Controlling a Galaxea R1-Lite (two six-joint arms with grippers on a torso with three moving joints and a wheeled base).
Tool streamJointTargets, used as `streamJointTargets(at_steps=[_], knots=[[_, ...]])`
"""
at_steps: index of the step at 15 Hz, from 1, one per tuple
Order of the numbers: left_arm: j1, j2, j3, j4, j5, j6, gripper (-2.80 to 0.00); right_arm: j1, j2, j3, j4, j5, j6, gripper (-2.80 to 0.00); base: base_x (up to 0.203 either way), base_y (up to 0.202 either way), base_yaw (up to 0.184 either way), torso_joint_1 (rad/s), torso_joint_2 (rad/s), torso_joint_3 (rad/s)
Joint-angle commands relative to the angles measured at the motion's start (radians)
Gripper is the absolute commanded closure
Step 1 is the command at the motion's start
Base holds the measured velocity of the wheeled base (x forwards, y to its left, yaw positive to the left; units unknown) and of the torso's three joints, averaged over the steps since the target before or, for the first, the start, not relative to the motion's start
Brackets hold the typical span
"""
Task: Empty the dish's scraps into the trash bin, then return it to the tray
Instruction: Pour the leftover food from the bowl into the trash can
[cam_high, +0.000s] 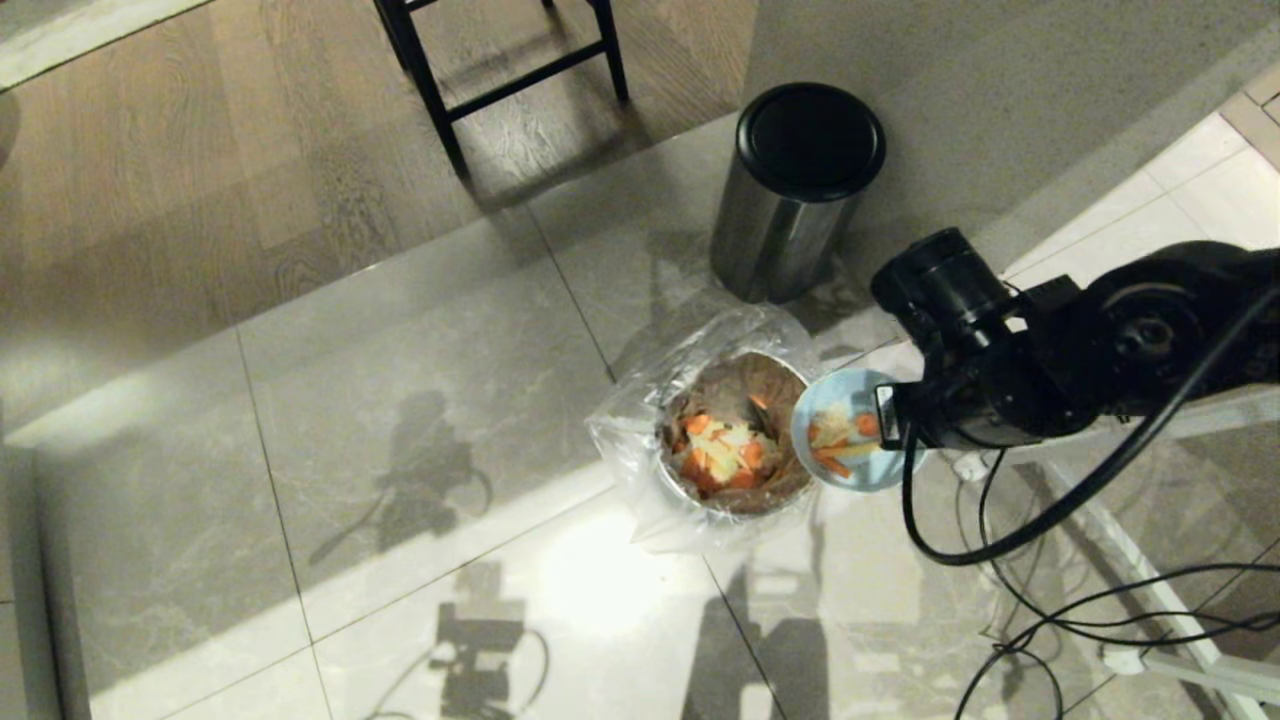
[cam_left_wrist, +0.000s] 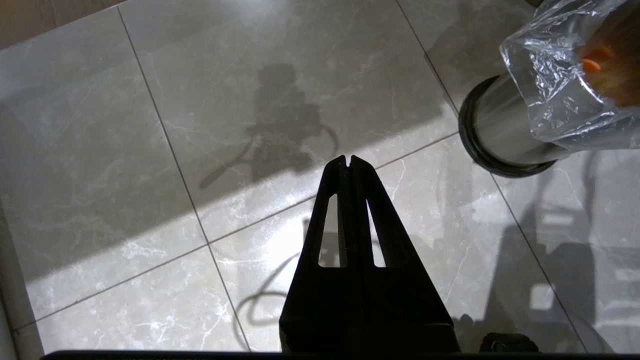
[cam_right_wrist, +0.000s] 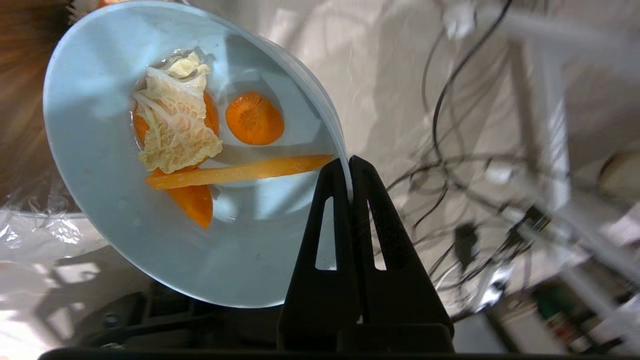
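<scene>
The right claw (cam_right_wrist: 350, 165) is clamped on the thin rim of the small, smooth, likely slippery pale-blue round bowl (cam_high: 850, 428), tilted at three o'clock of the bag-lined steel trash bin (cam_high: 735, 445), damp orange-and-pale scraps (cam_right_wrist: 200, 145) clinging inside; the left claw (cam_left_wrist: 349, 161) hangs closed and empty.

The right gripper (cam_right_wrist: 349, 165) is pinched on the rim of the dish (cam_high: 838, 440), which tilts toward the trash bin (cam_high: 735, 440) just to the gripper's left, rim against rim. Scraps (cam_right_wrist: 200, 150) lie in the dish ahead of the fingertips; more lie in the bin. A lidded bin (cam_high: 795, 190) stands behind. The left gripper (cam_left_wrist: 349, 161) hangs over the floor (cam_high: 400, 450), the trash bin off to its right.
</scene>
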Motion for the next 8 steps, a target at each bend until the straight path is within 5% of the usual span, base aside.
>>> streamJointTargets(at_steps=[1,8], knots=[[0.000,0.001,0.000,-0.001,0.000,0.000,0.00,-0.001,0.029,-0.031,0.002,-0.008,-0.039,0.00,0.000,0.000,0.000,0.000,0.00,0.000],[0.000,0.001,0.000,-0.001,0.000,0.000,0.00,-0.001,0.051,-0.053,-0.166,-0.015,-0.325,0.00,0.000,0.000,0.000,0.000,0.00,0.000]])
